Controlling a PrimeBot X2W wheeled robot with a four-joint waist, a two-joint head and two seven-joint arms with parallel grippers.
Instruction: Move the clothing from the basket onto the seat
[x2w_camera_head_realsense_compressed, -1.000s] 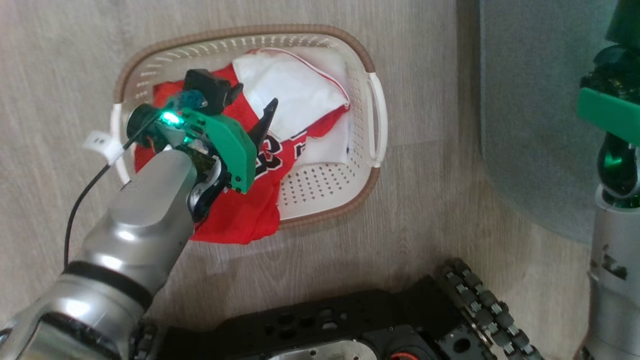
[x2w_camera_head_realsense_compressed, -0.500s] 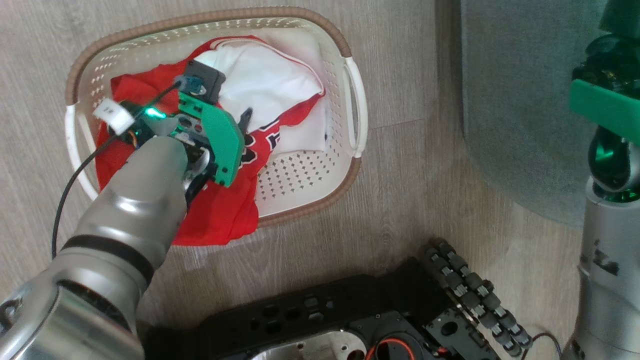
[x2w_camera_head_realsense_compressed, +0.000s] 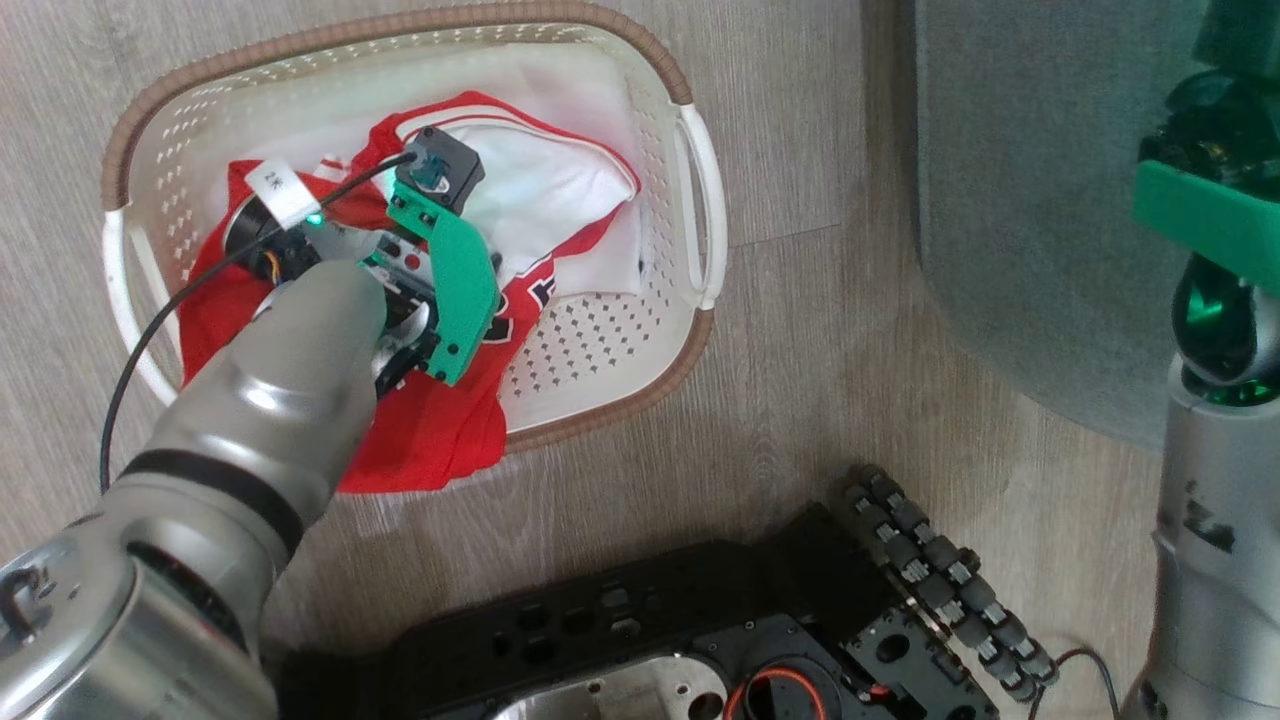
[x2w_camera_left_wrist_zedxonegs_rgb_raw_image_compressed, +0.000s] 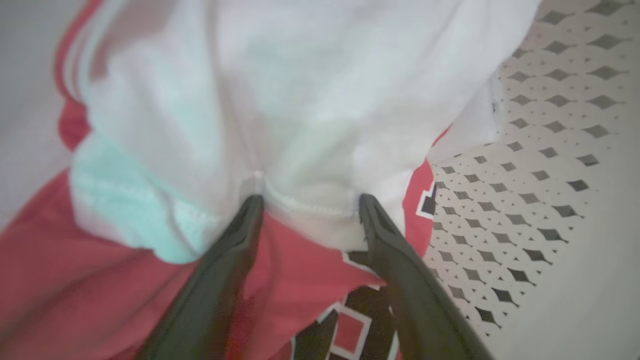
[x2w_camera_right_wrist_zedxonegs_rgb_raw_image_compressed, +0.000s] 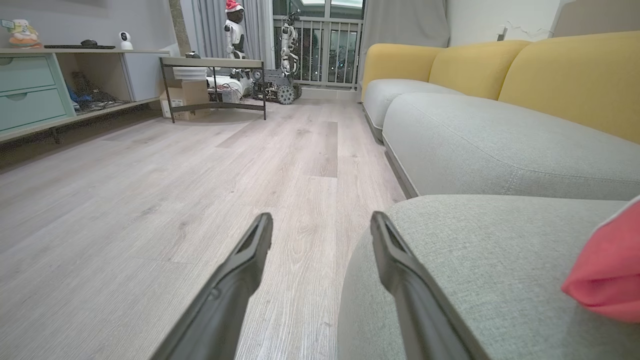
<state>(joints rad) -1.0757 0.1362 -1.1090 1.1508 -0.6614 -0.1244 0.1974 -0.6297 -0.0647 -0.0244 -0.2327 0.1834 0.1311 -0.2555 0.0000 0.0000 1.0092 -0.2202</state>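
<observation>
The left gripper (x2w_camera_left_wrist_zedxonegs_rgb_raw_image_compressed: 307, 200) stands spread, tips pressed into a white fold of the clothing (x2w_camera_head_realsense_compressed: 440, 440), heaped in the basket (x2w_camera_head_realsense_compressed: 600, 350) at 10 o'clock in the head view, one red end spilling over the rim. It should pinch that hemmed ridge deep, then lift high before swinging to the seat (x2w_camera_head_realsense_compressed: 1020, 200) at 2 o'clock. The right gripper (x2w_camera_right_wrist_zedxonegs_rgb_raw_image_compressed: 320, 217) hangs released, empty.

Soft, even indoor light casts faint shadows; just beyond the left tool (x2w_camera_left_wrist_zedxonegs_rgb_raw_image_compressed: 308, 200) the clothing (x2w_camera_left_wrist_zedxonegs_rgb_raw_image_compressed: 280, 100) is blurred and tinged green leftward, while the floor (x2w_camera_right_wrist_zedxonegs_rgb_raw_image_compressed: 150, 200) ahead of the right tool (x2w_camera_right_wrist_zedxonegs_rgb_raw_image_compressed: 322, 222) is sharp.
</observation>
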